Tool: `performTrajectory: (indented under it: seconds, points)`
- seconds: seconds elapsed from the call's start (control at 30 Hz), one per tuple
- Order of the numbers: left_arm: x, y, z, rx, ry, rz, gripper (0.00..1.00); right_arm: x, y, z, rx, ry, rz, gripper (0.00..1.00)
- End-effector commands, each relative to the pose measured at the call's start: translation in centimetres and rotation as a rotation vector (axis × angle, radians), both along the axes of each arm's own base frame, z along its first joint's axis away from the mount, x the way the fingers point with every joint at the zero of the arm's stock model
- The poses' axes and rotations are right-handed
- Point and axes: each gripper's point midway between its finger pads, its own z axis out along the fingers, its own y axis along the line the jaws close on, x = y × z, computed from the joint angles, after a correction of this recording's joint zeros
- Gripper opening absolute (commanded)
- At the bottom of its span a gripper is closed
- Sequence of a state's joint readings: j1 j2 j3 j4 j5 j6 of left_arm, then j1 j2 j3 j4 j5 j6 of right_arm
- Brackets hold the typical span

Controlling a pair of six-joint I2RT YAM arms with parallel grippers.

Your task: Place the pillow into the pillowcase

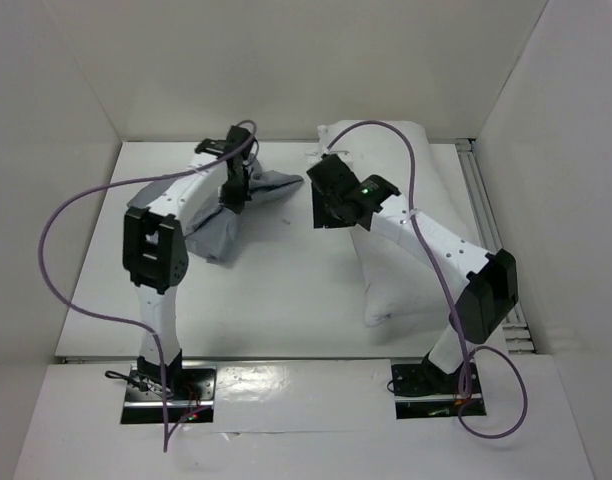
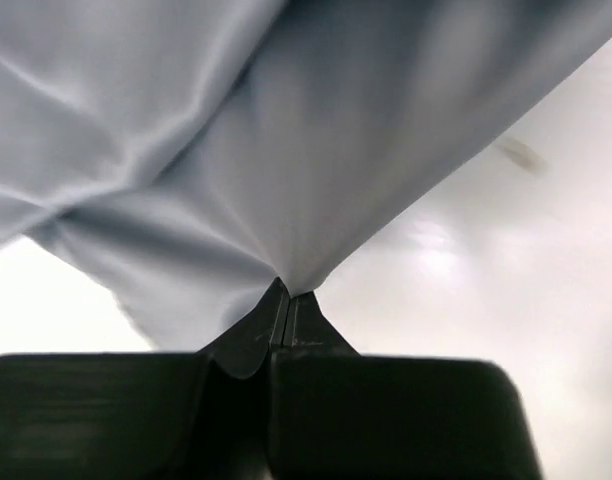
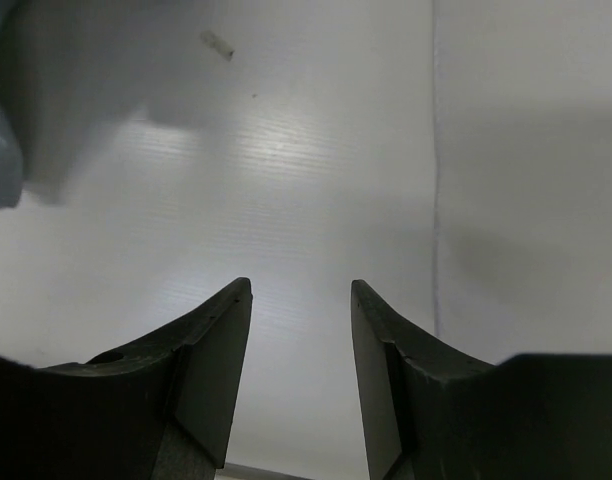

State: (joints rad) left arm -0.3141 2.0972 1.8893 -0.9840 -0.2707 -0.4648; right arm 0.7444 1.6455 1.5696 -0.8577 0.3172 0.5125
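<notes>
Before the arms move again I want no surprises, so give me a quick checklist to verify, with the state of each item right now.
1. Left hand gripping the pillowcase: ok, shut on a pinch of grey cloth.
2. Right hand free: ok, open and empty above the table.
3. Pillowcase mouth open: cannot tell, the cloth is bunched.
4. Pillow within the right arm's reach: probably ok, it lies under that arm.
5. Pillow inside the pillowcase: not ok, they lie apart.
</notes>
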Motion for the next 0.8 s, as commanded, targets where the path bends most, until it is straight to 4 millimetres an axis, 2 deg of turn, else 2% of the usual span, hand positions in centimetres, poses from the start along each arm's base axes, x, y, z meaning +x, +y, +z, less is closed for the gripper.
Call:
performTrajectory:
  seconds: [0.0,0.03,0.07,0.1,0.13,0.17,0.2,0.23,0.3,0.33,0.37,0.4,0.43,0.53,0.57,0.6,0.63,0.67,0.7,0.73,0.77]
  points:
    - [-0.8,0.7,10.6,-0.309,-0.145,-0.010,0.00,1.1,-0.5,2.2,0.054,-0.076,0.000,0.52]
    - [-0.4,1.1,11.9,-0.357,-0.176,-0.006,0.00,0.7,-0.3,1.8,0.063,-0.056,0.016,0.52]
    - [0.0,0.9,13.2,-0.428,-0.197,-0.005,0.00,1.2,-0.2,1.5,0.064,-0.056,0.020,0.52]
    - [1.1,2.9,13.5,-0.449,-0.224,0.048,0.00,1.4,0.0,1.6,0.065,-0.057,0.020,0.52]
    - [2.0,4.0,13.3,-0.452,-0.227,0.087,0.00,1.7,0.4,0.7,0.055,-0.042,0.032,0.52]
    - [3.7,5.5,14.0,-0.427,-0.278,0.128,0.00,1.9,0.9,1.2,0.074,-0.045,0.043,0.52]
    - [5.4,7.9,11.5,-0.397,-0.252,0.200,0.00,2.1,1.1,1.2,0.067,-0.047,0.051,0.52]
    - [6.2,9.2,10.3,-0.374,-0.241,0.231,0.11,2.3,1.5,0.7,0.068,-0.034,0.058,0.55]
    - [8.0,11.1,9.2,-0.341,-0.239,0.256,0.57,2.4,1.6,1.3,0.076,-0.045,0.058,0.64]
    - [7.1,12.1,5.6,-0.325,-0.103,0.292,0.78,2.4,1.8,0.9,0.076,-0.034,0.064,0.66]
    - [7.4,12.2,6.7,-0.326,-0.120,0.290,0.82,2.4,1.8,0.9,0.076,-0.033,0.064,0.68]
    - [7.1,12.8,6.5,-0.317,-0.114,0.304,0.83,2.0,1.4,0.3,0.066,-0.022,0.064,0.68]
    - [6.4,12.9,6.5,-0.305,-0.106,0.310,0.83,1.6,2.0,-0.1,0.082,-0.008,0.072,0.68]
    - [4.3,13.1,9.0,-0.292,-0.212,0.303,0.81,1.3,2.9,-0.1,0.133,-0.004,0.096,0.68]
    - [3.6,13.2,9.6,-0.285,-0.230,0.304,0.80,1.0,4.1,-0.5,0.148,0.006,0.126,0.68]
    - [1.9,13.3,10.1,-0.277,-0.230,0.319,0.76,0.8,4.8,-1.0,0.152,0.014,0.143,0.68]
    - [1.2,13.2,10.2,-0.280,-0.226,0.328,0.76,0.3,6.3,-0.9,0.163,0.015,0.178,0.68]
    - [0.7,13.6,10.1,-0.279,-0.228,0.340,0.74,0.0,7.7,-2.0,0.167,0.044,0.210,0.68]
    - [-0.4,12.9,8.8,-0.312,-0.182,0.341,0.74,-0.2,8.9,-2.5,0.165,0.047,0.231,0.72]
    - [-1.2,12.5,9.0,-0.330,-0.178,0.348,0.74,-0.9,11.3,-3.3,0.159,0.056,0.275,0.75]
    - [-1.9,12.4,8.4,-0.335,-0.159,0.366,0.74,-1.4,12.3,-3.9,0.153,0.065,0.296,0.78]
